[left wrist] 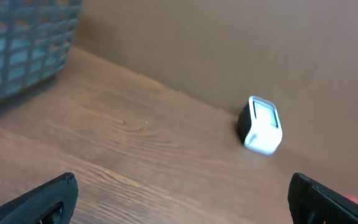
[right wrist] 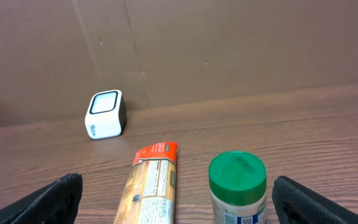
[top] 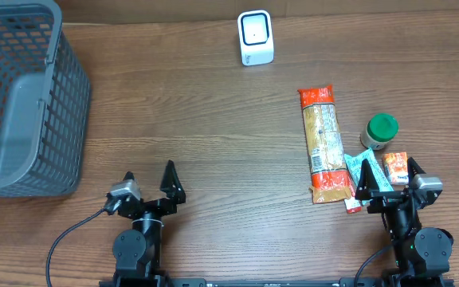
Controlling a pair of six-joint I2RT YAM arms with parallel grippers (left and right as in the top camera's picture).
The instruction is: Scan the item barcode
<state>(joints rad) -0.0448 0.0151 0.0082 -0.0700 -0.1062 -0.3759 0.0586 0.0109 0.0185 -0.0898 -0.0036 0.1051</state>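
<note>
The right gripper (top: 387, 179), jaws spread and empty, sits to the right of the pasta packet (top: 323, 143), whose long axis runs away roughly towards the scanner (top: 255, 38)

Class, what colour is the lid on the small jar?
The lid is green; the right wrist view shows it best.

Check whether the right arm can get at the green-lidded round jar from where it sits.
Probably yes. The right claw stands open, and the green-lidded round jar stands upright just ahead of it, top uncovered. The long orange pasta packet lies close beside it and may crowd one finger.
</note>
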